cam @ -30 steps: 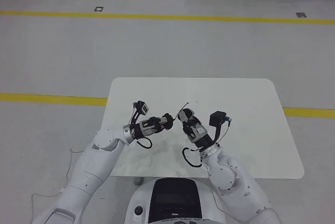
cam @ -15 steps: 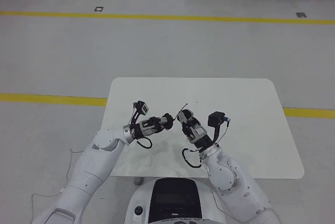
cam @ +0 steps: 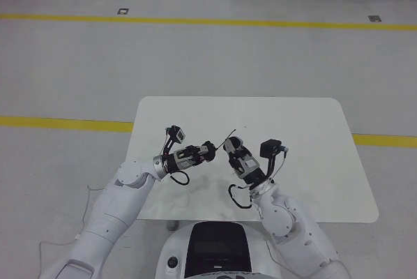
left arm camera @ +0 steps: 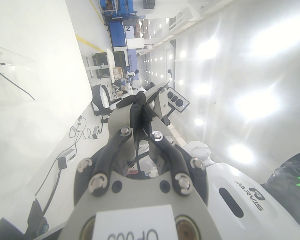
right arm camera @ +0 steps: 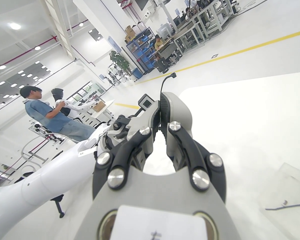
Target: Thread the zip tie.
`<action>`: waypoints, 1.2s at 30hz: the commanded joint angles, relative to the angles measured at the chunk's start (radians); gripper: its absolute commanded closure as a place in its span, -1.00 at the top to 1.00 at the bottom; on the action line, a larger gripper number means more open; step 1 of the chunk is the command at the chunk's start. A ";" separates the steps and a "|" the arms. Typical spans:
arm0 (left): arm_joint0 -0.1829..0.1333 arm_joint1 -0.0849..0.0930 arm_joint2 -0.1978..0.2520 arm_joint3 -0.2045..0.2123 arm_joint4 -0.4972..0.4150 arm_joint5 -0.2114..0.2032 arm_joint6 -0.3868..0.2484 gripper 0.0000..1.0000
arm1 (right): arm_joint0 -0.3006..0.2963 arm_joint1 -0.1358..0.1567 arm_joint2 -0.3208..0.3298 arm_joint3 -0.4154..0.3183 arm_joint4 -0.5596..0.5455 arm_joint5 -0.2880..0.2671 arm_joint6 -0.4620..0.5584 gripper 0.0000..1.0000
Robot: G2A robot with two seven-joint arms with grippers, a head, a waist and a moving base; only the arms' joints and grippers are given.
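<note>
Zip tie [cam: 226, 135] was up in the air over the left half of the table [cam: 306, 132], held between the two claws, not lying on the surface. Right gripper [right arm camera: 161, 101]: fingers pressed together on the strap, the head end poking out past the tips and curving toward the far side. Left gripper [left arm camera: 140, 101]: fingers closed as well, a dark strip pinched crosswise at the tips. I took that for the tail, though it was too cramped to be sure. Claws sat tip to tip, nearly touching. Left arm came in from the left, forearm about level. Right arm rose from the near side, wrist bent toward the other claw.

Judged step: lining up tail and head before insertion. No loop was formed, so threading was not yet done. Next move would call for bending the strap round, turning the head's slot to face the tail, then a fine, straight feed. Slim strap, likely to flex and miss the slot.
</note>
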 commanded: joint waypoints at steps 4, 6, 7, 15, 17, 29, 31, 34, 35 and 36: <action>0.000 0.000 0.000 0.000 0.000 0.000 0.000 -1.00 | -0.002 0.001 0.000 -0.002 -0.001 -0.004 0.005 -1.00; 0.000 0.000 0.000 0.000 0.000 0.000 0.000 -1.00 | -0.001 0.001 -0.003 -0.001 -0.001 -0.006 0.006 -1.00; 0.000 0.000 0.000 0.000 0.000 0.000 0.000 -1.00 | 0.000 0.001 -0.004 -0.001 -0.002 -0.007 0.007 -1.00; 0.000 0.000 0.000 0.000 0.000 0.000 0.000 -1.00 | 0.007 0.000 -0.016 0.005 0.003 -0.023 0.015 -1.00; 0.000 0.000 0.000 0.000 0.000 0.000 0.000 -1.00 | 0.008 0.000 -0.017 0.007 0.004 -0.026 0.019 -1.00; 0.000 0.000 0.000 0.000 0.000 0.000 0.000 -1.00 | 0.015 -0.001 -0.022 0.026 0.001 -0.017 0.021 -1.00; 0.000 0.000 0.000 0.000 0.000 0.000 0.000 -1.00 | 0.017 -0.001 -0.022 0.029 0.000 -0.015 0.022 -1.00; 0.000 0.000 0.000 0.000 0.000 0.000 0.000 -1.00 | 0.020 -0.001 -0.024 0.032 0.000 -0.014 0.024 -1.00; 0.000 0.000 0.000 0.000 0.000 0.000 0.000 -1.00 | 0.020 -0.001 -0.024 0.033 0.000 -0.014 0.024 -1.00; 0.000 0.000 0.000 0.000 0.000 0.000 0.000 -1.00 | 0.021 -0.001 -0.025 0.034 0.000 -0.014 0.026 -1.00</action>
